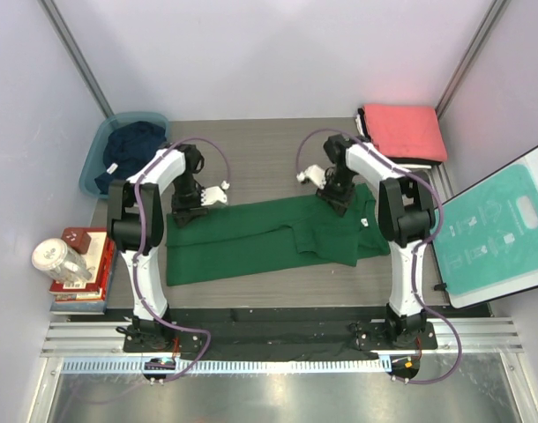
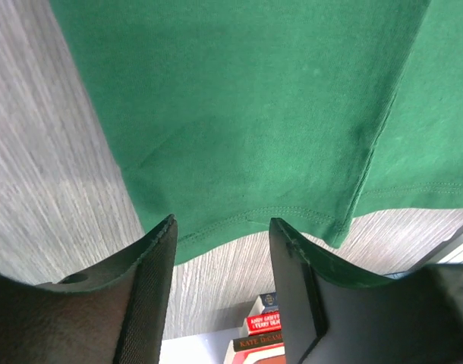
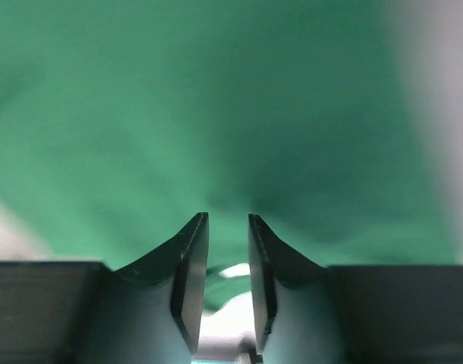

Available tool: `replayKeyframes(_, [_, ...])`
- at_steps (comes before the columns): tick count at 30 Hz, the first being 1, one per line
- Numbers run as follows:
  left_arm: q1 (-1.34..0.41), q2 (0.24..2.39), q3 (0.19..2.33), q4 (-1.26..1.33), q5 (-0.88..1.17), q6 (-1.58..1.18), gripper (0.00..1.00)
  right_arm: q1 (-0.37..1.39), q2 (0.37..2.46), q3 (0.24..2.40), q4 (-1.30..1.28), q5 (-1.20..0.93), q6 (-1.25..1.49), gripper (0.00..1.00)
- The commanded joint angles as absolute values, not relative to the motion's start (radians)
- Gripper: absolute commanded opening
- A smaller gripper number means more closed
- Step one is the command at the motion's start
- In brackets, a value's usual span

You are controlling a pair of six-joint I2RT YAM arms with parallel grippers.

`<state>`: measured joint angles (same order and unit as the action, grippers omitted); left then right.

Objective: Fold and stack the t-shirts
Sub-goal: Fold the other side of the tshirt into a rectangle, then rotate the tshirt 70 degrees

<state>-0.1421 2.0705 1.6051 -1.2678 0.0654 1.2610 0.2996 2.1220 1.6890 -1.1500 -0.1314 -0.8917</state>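
Note:
The dark green t-shirt (image 1: 260,238) lies spread across the middle of the table, folded lengthwise into a long band. My left gripper (image 1: 188,210) hangs over its left far edge. In the left wrist view it (image 2: 222,224) is open, with the shirt's hem (image 2: 254,114) just beyond the tips and bare table between the jaws. My right gripper (image 1: 339,201) is low on the shirt's right far edge. In the right wrist view it (image 3: 228,220) stands narrowly apart against blurred green cloth (image 3: 216,98). The navy t-shirt (image 1: 132,145) lies in the tub. The coral-red t-shirt (image 1: 404,130) tops a folded stack at the back right.
The teal tub (image 1: 93,163) stands at the back left. A stack of books (image 1: 88,269) with a jar (image 1: 57,258) on it sits at the left edge; the books also show in the left wrist view (image 2: 266,334). The teal-and-white board (image 1: 498,229) leans at the right.

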Motion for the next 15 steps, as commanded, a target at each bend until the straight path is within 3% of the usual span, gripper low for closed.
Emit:
replayKeyframes(1, [-0.143, 1.982, 1.577, -1.246, 0.055, 1.224, 0.54, 0.161, 2.197, 1.917, -1.066, -0.164, -0.756, 0.35])
replayKeyframes(15, [-0.153, 2.071, 1.477, -1.083, -0.072, 1.164, 0.54, 0.120, 2.289, 1.945, -1.062, -0.127, -0.759, 0.35])
